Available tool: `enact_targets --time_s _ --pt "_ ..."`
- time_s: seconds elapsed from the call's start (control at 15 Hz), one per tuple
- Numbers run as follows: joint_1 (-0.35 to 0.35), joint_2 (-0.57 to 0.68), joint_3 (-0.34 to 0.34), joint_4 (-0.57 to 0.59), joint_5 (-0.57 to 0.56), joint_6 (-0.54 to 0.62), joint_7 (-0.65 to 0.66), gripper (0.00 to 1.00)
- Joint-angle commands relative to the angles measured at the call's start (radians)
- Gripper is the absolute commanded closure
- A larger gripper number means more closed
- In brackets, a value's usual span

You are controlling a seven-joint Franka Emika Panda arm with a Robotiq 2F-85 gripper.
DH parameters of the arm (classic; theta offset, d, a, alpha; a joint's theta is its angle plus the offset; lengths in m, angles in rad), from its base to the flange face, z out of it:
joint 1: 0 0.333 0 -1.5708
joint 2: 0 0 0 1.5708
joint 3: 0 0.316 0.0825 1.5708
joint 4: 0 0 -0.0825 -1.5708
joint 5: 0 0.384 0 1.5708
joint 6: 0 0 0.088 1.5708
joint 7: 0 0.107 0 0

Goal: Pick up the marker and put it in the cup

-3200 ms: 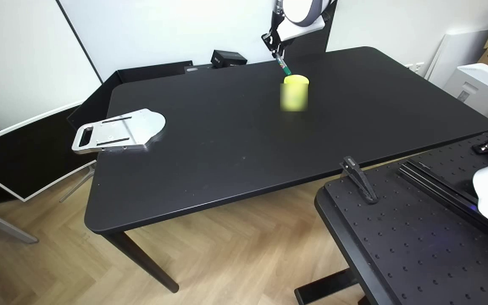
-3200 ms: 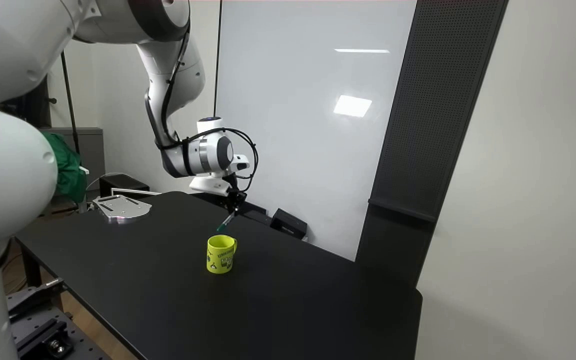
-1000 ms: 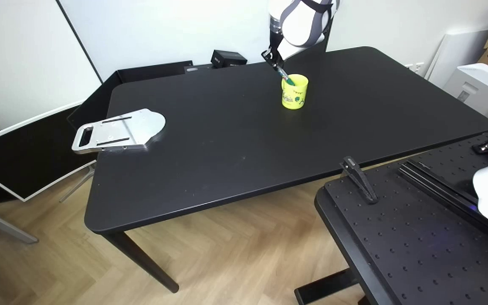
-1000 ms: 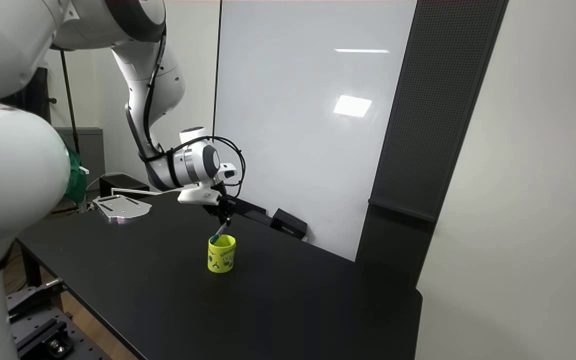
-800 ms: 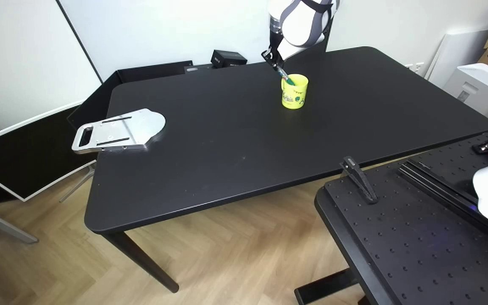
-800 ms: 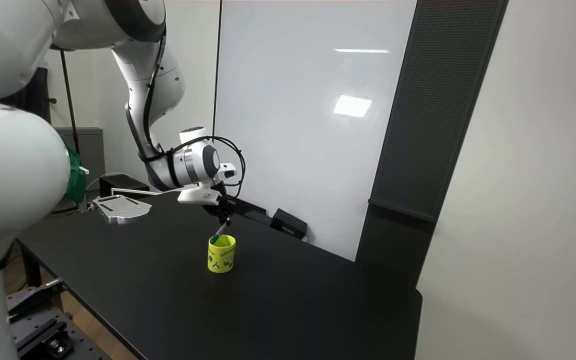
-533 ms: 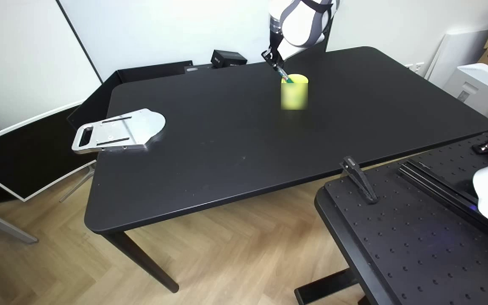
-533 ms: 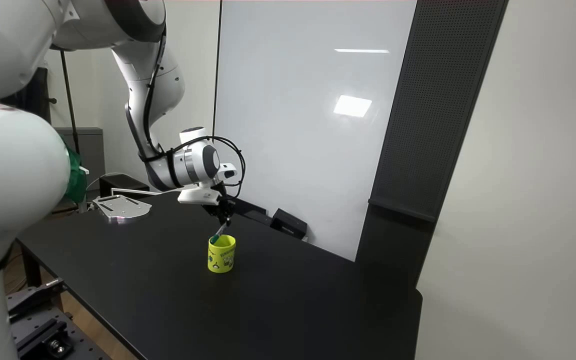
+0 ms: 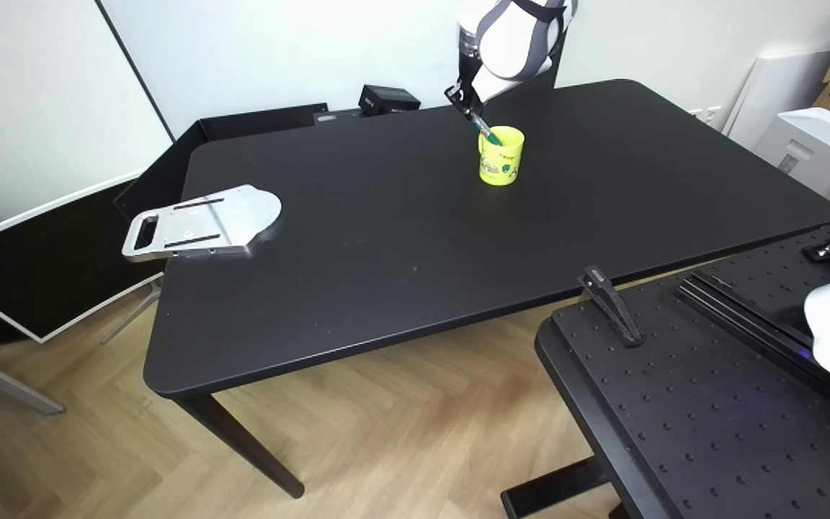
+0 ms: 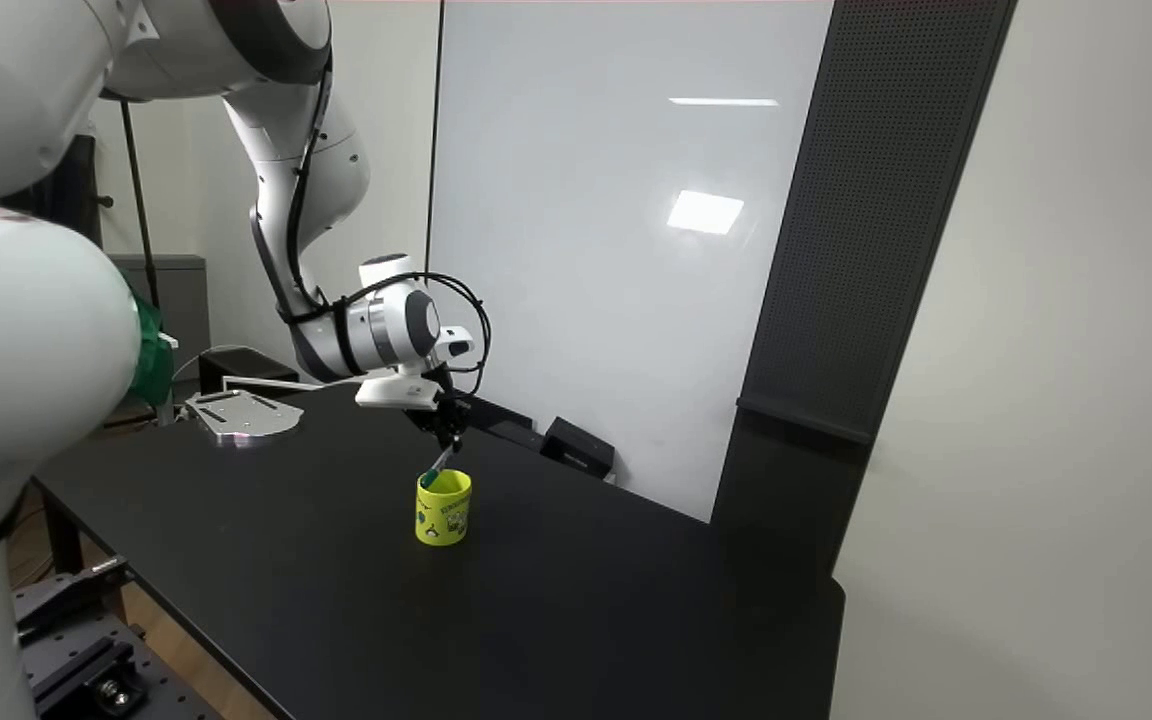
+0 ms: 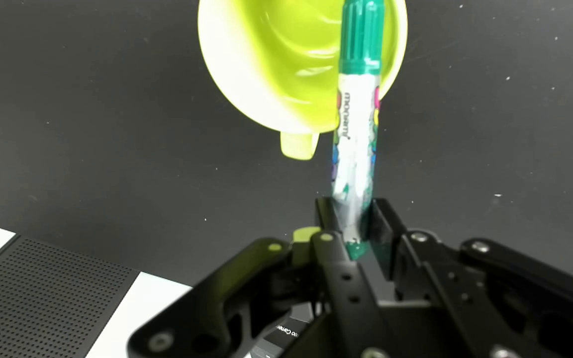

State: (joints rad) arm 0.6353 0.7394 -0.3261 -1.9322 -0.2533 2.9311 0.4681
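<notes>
The yellow cup (image 9: 500, 169) stands upright on the black table in both exterior views (image 10: 442, 524). It has printed figures and a handle. My gripper (image 9: 470, 110) is above and beside the cup, and also shows in an exterior view (image 10: 452, 442). In the wrist view the gripper (image 11: 352, 214) is shut on the marker's rear end. The marker (image 11: 357, 104) has a white printed body and a green cap. It is tilted, with its cap over the cup's opening (image 11: 261, 94). In both exterior views the marker (image 9: 485, 130) (image 10: 440, 463) has its green end just inside the rim.
A flat silver handled plate (image 9: 206, 220) lies at the table's edge (image 9: 386, 344). A black box (image 9: 388, 99) and a whiteboard (image 10: 626, 220) stand behind the table. A perforated base plate with a clamp (image 9: 611, 306) is beside the table.
Since about three seconds ago the gripper has come lower, bringing the marker's green end into the cup's mouth. The cup has turned slightly. Over the last second nothing has visibly moved.
</notes>
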Motion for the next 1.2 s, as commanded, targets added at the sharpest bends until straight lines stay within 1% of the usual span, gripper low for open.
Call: enact_targets --time_s 0.0,0.13,0.2,0.27,0.33,0.4,0.47,0.67,0.87,1.13 --pt "0.017 -0.005 -0.013 -0.015 0.012 0.004 -0.009 0.95" --pt "0.016 -0.005 -0.012 -0.015 0.012 0.005 -0.010 0.95" --pt "0.019 -0.005 -0.014 -0.014 0.016 0.005 -0.002 0.78" --pt "0.021 -0.005 -0.018 -0.015 0.011 0.001 -0.006 0.53" --pt "0.017 -0.005 -0.013 -0.015 0.013 0.005 -0.008 0.53" --pt "0.017 -0.005 -0.012 -0.016 0.015 0.004 -0.007 0.49" --pt "0.016 -0.005 -0.009 -0.017 0.016 0.003 -0.008 0.43" --pt "0.016 -0.004 -0.006 -0.018 0.018 0.000 -0.009 0.21" --pt "0.017 -0.004 -0.007 -0.019 0.017 -0.001 -0.010 0.02" --pt "0.017 -0.004 -0.007 -0.020 0.017 -0.001 -0.011 0.00"
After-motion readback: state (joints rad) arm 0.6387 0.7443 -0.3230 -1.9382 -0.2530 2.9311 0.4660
